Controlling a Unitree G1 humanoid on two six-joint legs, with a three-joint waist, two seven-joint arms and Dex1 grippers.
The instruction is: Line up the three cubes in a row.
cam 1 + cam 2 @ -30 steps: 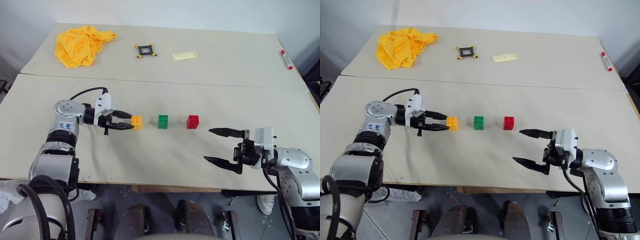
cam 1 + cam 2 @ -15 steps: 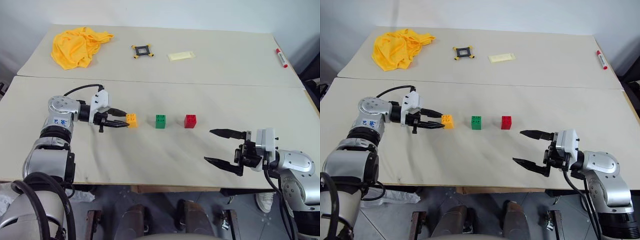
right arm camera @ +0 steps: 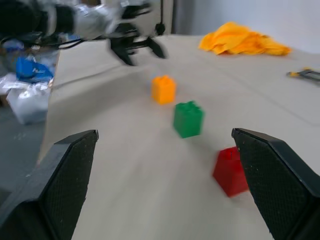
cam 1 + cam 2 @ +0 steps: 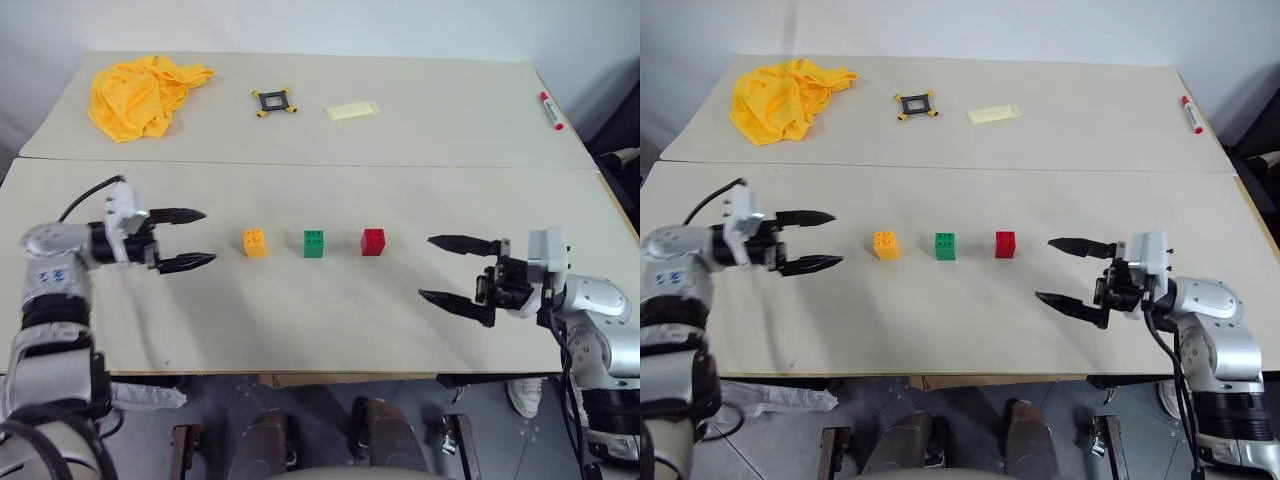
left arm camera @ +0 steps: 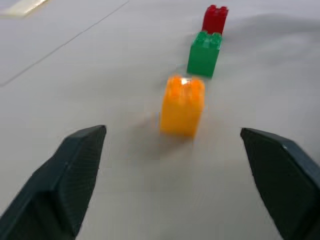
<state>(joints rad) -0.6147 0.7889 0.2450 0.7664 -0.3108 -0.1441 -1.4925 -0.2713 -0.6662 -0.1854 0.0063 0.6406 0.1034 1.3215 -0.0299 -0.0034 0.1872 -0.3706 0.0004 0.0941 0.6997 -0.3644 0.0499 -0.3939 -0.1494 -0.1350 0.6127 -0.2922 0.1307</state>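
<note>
Orange-yellow cube (image 4: pixel 255 243), green cube (image 4: pixel 314 243) and red cube (image 4: pixel 373 241) sit studs-up in a left-to-right row mid-table, between the spread-fingered left gripper (image 4: pixel 196 239) and right gripper (image 4: pixel 431 268), neither touching them.

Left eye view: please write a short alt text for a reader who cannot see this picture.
Three small cubes, orange-yellow, green and red, stand apart in a row on a beige table. The open left gripper and open right gripper flank them, touching none.
</note>
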